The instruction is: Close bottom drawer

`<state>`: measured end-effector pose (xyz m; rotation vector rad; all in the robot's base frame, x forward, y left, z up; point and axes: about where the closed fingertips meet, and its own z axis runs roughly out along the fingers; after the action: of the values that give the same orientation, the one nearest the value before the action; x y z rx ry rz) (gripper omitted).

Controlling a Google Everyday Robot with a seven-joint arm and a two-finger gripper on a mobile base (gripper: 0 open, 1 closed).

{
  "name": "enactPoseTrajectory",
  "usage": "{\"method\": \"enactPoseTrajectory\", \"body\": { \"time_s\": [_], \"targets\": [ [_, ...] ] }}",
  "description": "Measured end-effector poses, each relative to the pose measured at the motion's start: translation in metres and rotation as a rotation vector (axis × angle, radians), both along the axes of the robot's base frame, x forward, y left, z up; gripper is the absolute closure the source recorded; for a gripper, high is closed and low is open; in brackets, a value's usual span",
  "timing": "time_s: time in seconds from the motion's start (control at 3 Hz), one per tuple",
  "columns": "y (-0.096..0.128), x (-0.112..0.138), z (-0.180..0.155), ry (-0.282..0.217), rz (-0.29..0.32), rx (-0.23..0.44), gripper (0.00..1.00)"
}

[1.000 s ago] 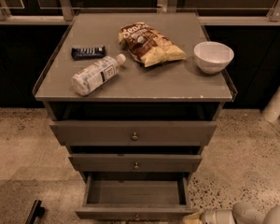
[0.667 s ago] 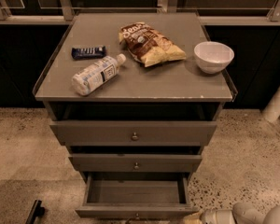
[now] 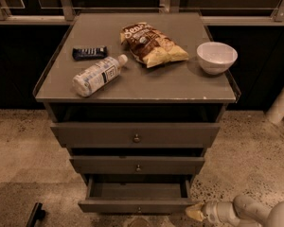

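The bottom drawer [image 3: 137,205] is the lowest of three grey-brown drawers and stands pulled out, its empty inside showing and a small knob at the centre of its slim front. My gripper [image 3: 195,213] reaches in from the lower right on a white arm, its tip close to the drawer front's right end.
On the cabinet top [image 3: 180,84] lie a white bottle [image 3: 97,75], a dark snack bar [image 3: 89,53], a chip bag [image 3: 151,44] and a white bowl [image 3: 217,56]. The middle drawer [image 3: 137,164] and top drawer [image 3: 135,135] stand slightly out. A dark object [image 3: 35,215] lies on the speckled floor, lower left.
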<state>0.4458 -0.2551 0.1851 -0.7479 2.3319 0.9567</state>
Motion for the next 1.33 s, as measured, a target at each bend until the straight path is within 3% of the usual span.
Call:
{"method": "enactPoseTrajectory", "body": {
  "time_s": [0.67,1.33],
  "targets": [
    [0.008,0.008,-0.005,-0.023,0.021,-0.034,1.00],
    [0.020,0.039,-0.013,-0.091,0.031,-0.110,1.00]
  ]
}}
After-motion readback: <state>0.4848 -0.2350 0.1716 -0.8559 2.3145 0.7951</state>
